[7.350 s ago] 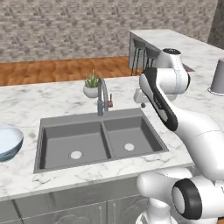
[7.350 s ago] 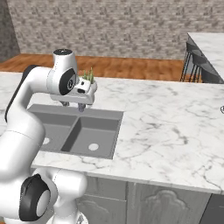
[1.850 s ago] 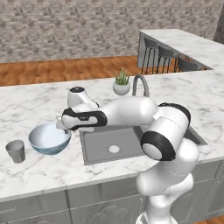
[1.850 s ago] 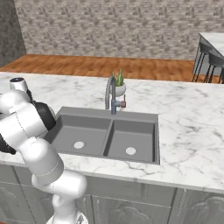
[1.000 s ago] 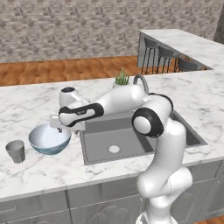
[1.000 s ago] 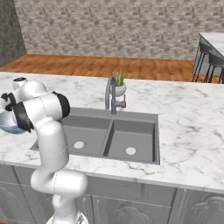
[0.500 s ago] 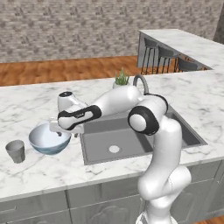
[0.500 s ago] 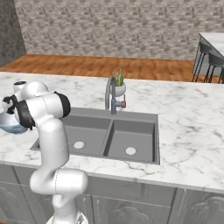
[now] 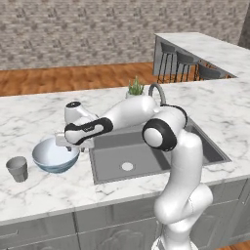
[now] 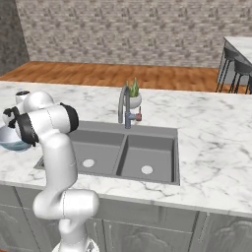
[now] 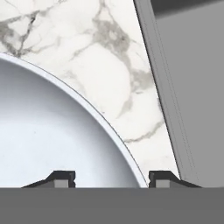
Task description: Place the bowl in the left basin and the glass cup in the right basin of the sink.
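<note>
The bowl, wide and pale with a blue rim, rests on the marble counter left of the sink. In the right base view the bowl peeks out behind my arm. My gripper is down at the bowl's right rim. In the hand view the gripper is open, and the bowl's rim runs between the two tips, one inside and one outside. The glass cup stands upright on the counter left of the bowl. The left basin and right basin hold nothing.
A curved chrome tap and a small potted plant stand behind the sink. The counter's front edge runs close below the cup and bowl. Bar stools stand under the far counter at the back right.
The hand has shifted slightly left and settled lower at the bowl's right rim. Bowl and cup have not moved.
</note>
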### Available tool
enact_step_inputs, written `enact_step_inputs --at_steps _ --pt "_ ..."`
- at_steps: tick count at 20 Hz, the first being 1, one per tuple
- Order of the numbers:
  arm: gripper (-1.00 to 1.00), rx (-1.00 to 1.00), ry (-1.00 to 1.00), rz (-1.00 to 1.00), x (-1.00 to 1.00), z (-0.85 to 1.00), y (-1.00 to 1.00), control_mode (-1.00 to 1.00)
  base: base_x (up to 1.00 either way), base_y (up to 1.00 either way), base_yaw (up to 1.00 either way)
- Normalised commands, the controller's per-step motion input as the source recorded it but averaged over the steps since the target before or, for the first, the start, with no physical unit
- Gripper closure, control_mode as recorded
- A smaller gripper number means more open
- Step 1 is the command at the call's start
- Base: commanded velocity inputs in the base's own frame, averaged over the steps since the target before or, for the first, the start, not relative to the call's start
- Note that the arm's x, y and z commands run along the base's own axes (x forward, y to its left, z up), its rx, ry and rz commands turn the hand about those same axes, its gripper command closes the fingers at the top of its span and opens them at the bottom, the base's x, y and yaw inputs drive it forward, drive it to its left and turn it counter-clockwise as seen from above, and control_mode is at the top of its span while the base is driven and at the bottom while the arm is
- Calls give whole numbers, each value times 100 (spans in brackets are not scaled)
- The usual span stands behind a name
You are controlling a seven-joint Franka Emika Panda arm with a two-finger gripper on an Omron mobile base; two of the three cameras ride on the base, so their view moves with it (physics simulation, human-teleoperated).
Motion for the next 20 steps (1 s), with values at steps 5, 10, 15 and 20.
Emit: enact_step_inputs --at_steps 5,10,15,20 --pt "100 0 -1 -1 -15 1 -1 -100 0 0 0" --pt "100 0 -2 -14 -41 22 -42 -100 0 0 0" --pt "100 4 3 -18 -14 24 -81 -100 0 0 0" --pt "100 4 1 -17 0 7 -94 -100 0 0 0"
